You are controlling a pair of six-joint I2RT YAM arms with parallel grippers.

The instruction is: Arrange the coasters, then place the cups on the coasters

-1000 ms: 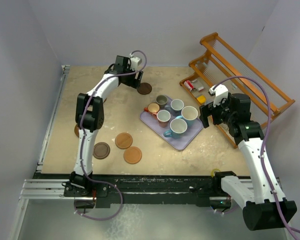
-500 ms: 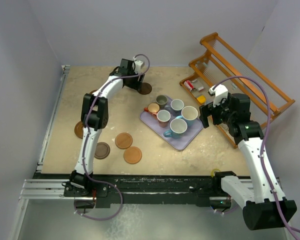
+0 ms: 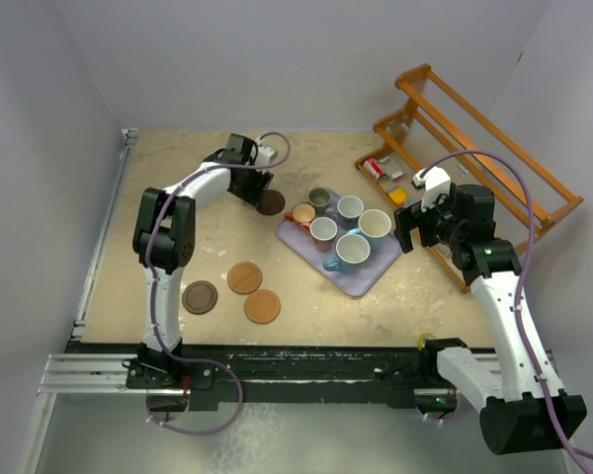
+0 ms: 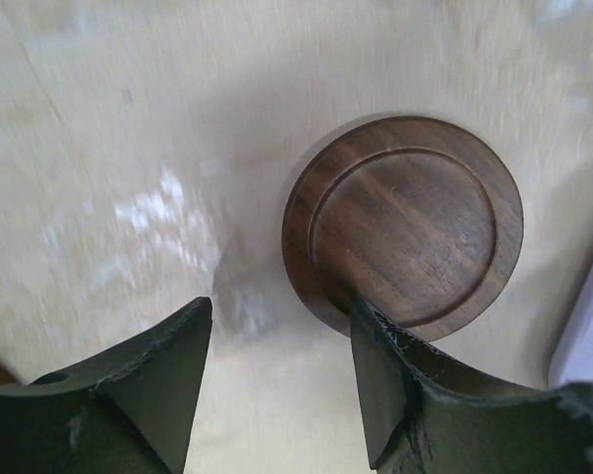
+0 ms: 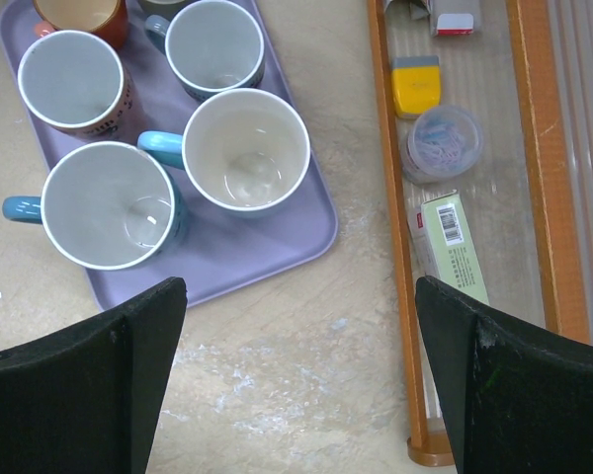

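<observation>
Left gripper (image 4: 282, 316): jaws spread, one fingertip (image 4: 368, 314) touching the rim of a dark walnut coaster (image 4: 405, 222) lying flat on the table (image 3: 306, 316), just left of the lavender tray (image 3: 368, 276). Six cups (image 3: 352, 251) on the tray. Three more coasters (image 3: 244, 277) at front left. Right gripper (image 5: 301, 296): spread wide, empty, beside the tray.

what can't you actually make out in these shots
- Left wrist view: a finger of the left gripper covers the dark coaster at its near rim, so contact is unclear; the table is motion-blurred.
- Right wrist view: the orange cup is cut off by the top edge.
- Top view: the small items in the wooden rack are too small to identify; the left gripper's fingers are hidden under its wrist.
</observation>
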